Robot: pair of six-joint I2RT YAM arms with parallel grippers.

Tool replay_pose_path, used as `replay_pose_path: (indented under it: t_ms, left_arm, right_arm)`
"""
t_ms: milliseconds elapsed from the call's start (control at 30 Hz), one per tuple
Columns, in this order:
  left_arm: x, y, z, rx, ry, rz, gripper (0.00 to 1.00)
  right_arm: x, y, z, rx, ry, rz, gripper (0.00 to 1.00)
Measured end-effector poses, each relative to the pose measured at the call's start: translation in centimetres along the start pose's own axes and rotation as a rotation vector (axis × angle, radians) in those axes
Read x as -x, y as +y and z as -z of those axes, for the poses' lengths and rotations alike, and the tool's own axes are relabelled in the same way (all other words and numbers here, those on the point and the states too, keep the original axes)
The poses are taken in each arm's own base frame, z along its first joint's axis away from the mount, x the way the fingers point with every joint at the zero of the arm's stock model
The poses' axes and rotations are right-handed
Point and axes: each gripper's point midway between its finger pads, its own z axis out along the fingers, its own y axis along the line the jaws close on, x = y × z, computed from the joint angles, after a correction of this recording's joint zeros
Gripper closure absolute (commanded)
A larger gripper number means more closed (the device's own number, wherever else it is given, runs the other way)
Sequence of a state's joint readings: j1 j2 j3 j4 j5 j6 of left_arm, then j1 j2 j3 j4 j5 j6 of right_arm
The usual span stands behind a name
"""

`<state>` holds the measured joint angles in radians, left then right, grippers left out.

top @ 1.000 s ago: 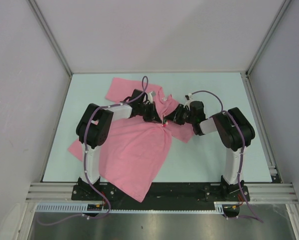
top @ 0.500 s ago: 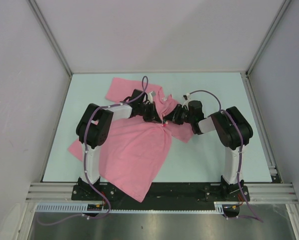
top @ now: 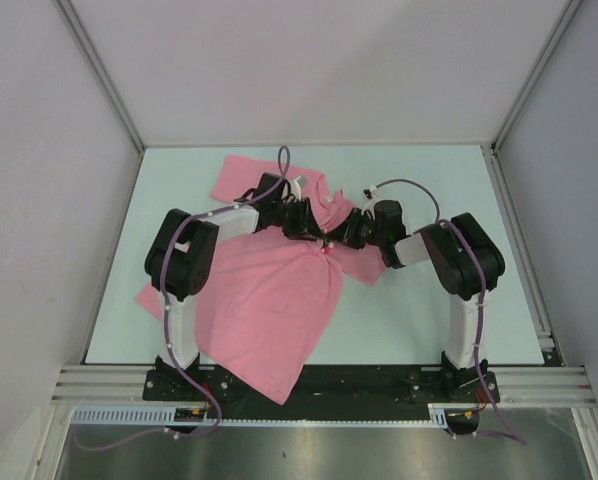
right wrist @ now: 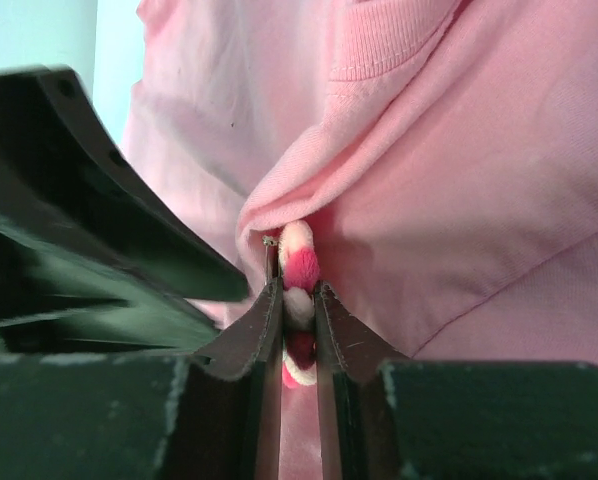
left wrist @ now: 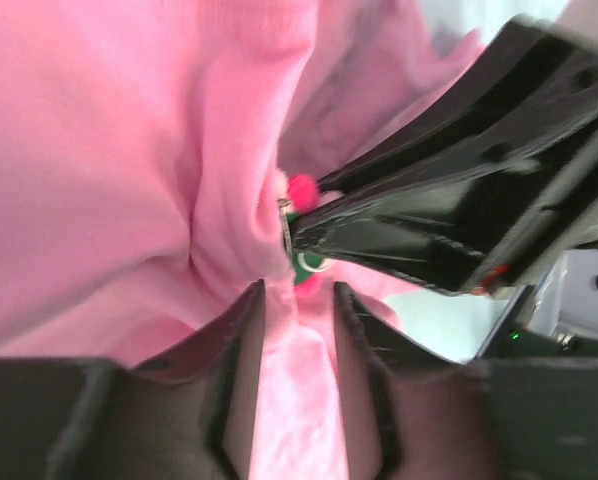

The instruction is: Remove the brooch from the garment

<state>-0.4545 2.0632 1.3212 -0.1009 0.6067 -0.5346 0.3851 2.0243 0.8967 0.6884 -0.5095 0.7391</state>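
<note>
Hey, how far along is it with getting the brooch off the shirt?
Done: the right grip is set. The right gripper is shut on the brooch, and the left gripper is letting go of the garment right beside it. In hand: the fabric puckers around the brooch, so it is not yet free. To do: work it out of the fabric and lift it clear.

My L elbow [top: 184, 258] swung outward & L gripper [top: 311, 230] opened its pinch of garment [top: 269, 310], drawing slightly away, while R gripper [top: 335, 240] stayed at brooch [top: 324, 249].

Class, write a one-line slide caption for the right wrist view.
Right gripper pinching the brooch where the pink shirt bunches into a fold below its collar.
</note>
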Motion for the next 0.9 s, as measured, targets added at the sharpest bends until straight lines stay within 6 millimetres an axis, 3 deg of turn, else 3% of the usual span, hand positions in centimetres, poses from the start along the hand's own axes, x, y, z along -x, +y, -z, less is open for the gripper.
replay_pose_path:
  t_ms: [133,333,500,900]
  left_arm:
    - [1.6,-0.6,1.6,0.009,-0.046,-0.011,0.5]
    - [3.2,-0.9,2.1,0.023,-0.082,-0.029,0.46]
    - [3.2,-0.5,1.5,0.03,-0.065,-0.035,0.44]
    - [1.1,1.3,-0.3,0.036,0.01,-0.008,0.5]
  right_arm:
    - [-0.2,0.2,-0.1,0.004,0.005,0.003,1.0]
    - [-0.2,0.3,-0.1,0.008,0.005,0.004,1.0]
    - [-0.2,0.3,-0.1,0.009,0.004,0.004,1.0]
    - [-0.1,0.3,0.0,0.011,0.004,-0.005,1.0]
